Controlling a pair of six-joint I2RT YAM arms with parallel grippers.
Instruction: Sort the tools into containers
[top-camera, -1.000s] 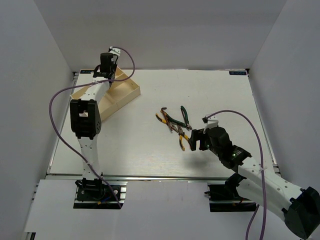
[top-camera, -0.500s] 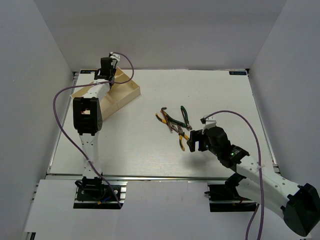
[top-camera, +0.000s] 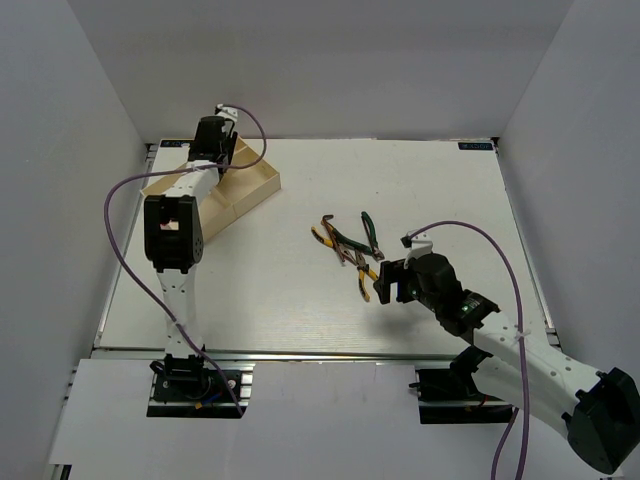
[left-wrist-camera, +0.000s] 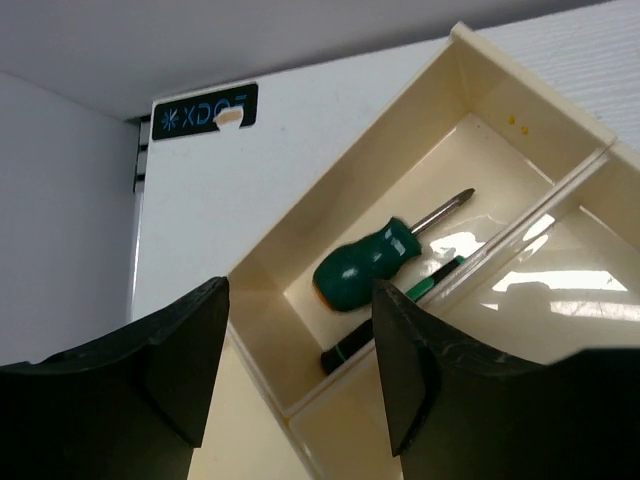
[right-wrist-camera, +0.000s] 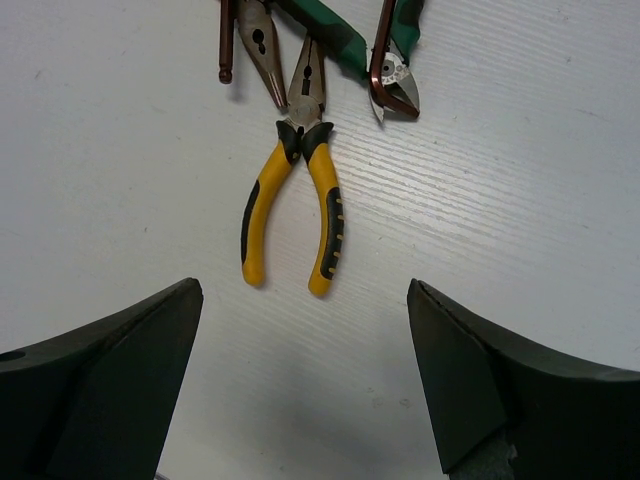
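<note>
Crept closer above yellow-handled pliers toward the near edge: right gripper, wide open, empty, seemingly aligning a grasp. Left gripper parted, empty, over far-left-corner tray.

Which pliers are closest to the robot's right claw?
The yellow-handled pliers, lying straight ahead of the open right gripper. The green-handled pliers and the cutters lie farther off, beyond the yellow ones' nose.

Tray: cream throughout. Screwdriver: dark green handle, silver shaft. Bench: white with fine ribbed lines; pliers: yellow handles with black stripes, dark head; cutters: green grips, silver-grey jaws.
</note>
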